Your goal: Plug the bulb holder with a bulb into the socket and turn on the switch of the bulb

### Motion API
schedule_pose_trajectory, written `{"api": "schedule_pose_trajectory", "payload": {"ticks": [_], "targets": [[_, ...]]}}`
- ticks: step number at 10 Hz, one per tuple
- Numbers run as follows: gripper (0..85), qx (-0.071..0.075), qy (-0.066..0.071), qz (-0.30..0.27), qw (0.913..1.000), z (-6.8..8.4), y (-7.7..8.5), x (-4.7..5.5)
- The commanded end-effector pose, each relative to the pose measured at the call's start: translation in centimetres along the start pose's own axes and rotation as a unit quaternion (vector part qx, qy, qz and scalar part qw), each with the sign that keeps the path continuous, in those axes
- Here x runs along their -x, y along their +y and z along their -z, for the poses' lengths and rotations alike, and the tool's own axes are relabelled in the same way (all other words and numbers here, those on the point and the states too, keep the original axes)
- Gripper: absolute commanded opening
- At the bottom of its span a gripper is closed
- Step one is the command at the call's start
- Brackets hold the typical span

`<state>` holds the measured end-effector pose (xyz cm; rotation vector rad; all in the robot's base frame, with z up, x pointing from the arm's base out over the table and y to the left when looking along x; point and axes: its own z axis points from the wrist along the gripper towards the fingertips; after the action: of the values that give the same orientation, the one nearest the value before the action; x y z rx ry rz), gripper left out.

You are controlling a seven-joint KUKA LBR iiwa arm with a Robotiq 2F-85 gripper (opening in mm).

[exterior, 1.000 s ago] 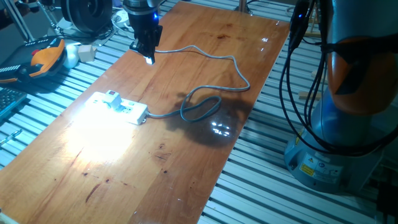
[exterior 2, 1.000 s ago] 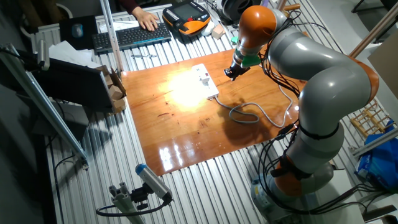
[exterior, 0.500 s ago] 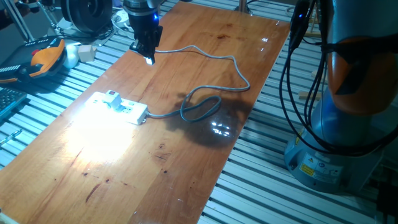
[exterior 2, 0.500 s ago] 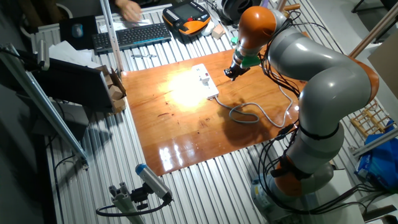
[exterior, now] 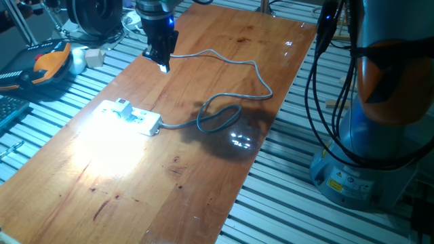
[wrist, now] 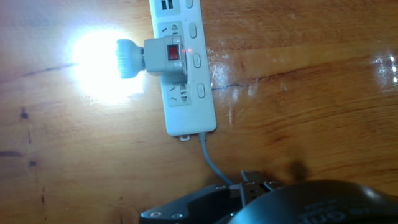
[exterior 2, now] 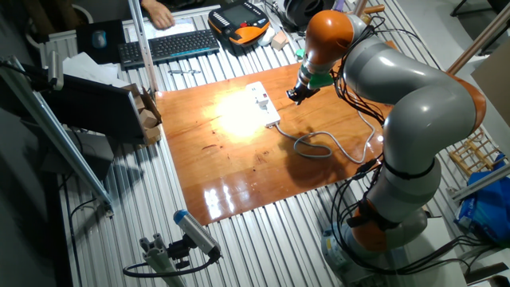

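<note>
Lit bulb holder [exterior: 123, 107] in socket [exterior: 133, 116]

A robotics lab: slatted metal bench [exterior 2: 263, 239], keyboard [exterior 2: 171, 45], teach pendant [exterior 2: 239, 20].

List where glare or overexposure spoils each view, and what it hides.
Hand view: the lit bulb of the bulb holder blows out to a white patch, hiding the bulb's outline; the socket stays readable. One fixed view: a bright wash on the table beside the socket blurs its left end. The other fixed view: the same glow whitens the wood by the socket.
</note>
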<state>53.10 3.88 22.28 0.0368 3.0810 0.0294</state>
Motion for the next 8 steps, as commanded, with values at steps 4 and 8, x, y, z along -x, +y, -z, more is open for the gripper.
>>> {"api": "schedule_pose_trajectory", "payload": {"ticks": [4,8], "targets": [[0.0,-0.001,-0.002,-0.002,1.0,-0.08,0.02,0.06],[0.0,0.001,-0.002,-0.002,1.0,-0.2,0.07,-0.01]]}}
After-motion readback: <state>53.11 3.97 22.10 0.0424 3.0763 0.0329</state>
